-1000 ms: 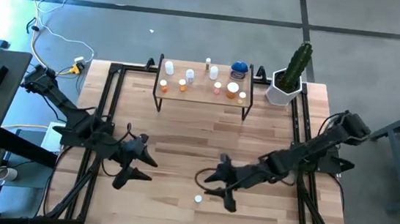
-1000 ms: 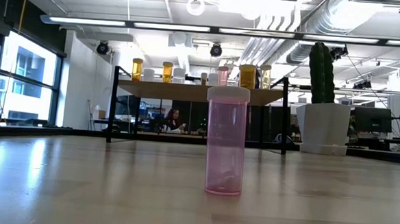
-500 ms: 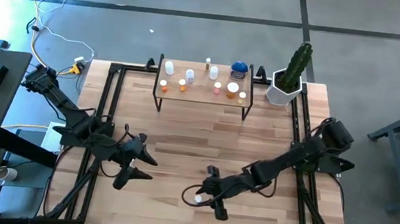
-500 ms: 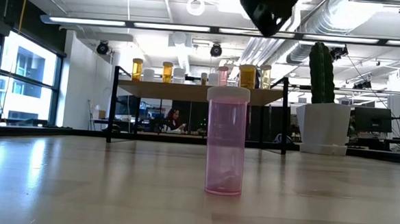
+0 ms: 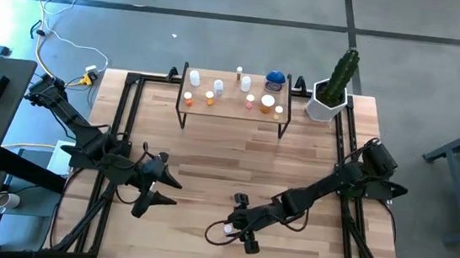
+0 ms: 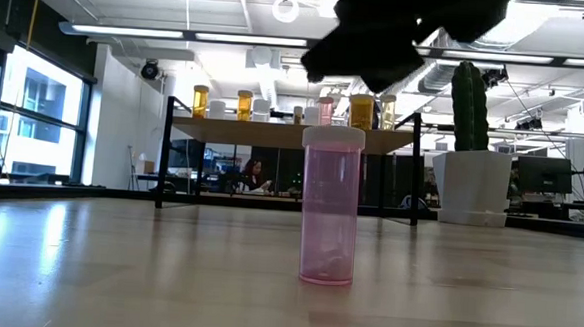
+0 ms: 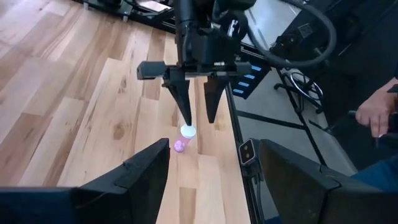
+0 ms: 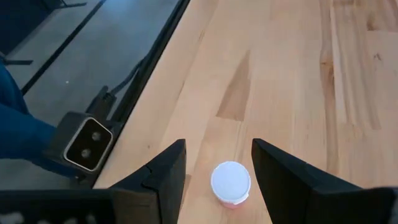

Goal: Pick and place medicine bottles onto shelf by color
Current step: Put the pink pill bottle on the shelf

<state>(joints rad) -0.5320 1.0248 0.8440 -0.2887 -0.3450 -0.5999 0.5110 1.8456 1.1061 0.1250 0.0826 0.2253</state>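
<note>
I see one pink bottle (image 6: pixel 330 206) w/ white cap standing upright on the table (image 5: pixel 208 178), near its front edge, directly under my right gripper (image 5: pixel 232 230). R arm is stretched low across the table, fingers pointing down, spread apart either side of the cap, above it, not touching per low view. Nothing held. Right wrist view confirms: cap sits centred betw. the two fingers (image 8: pixel 163 169).

Left gripper (image 5: pixel 154 191) waits off to the side of the R claw, jaws part open, empty.

Shelf (image 5: pixel 232 104) stands well beyond both claws, at the table's far edge. I count approx. ten small bottles on it from above, plus one blue jar (image 5: pixel 275 80). Low view shows amber ones; the high view shows them too.
</note>
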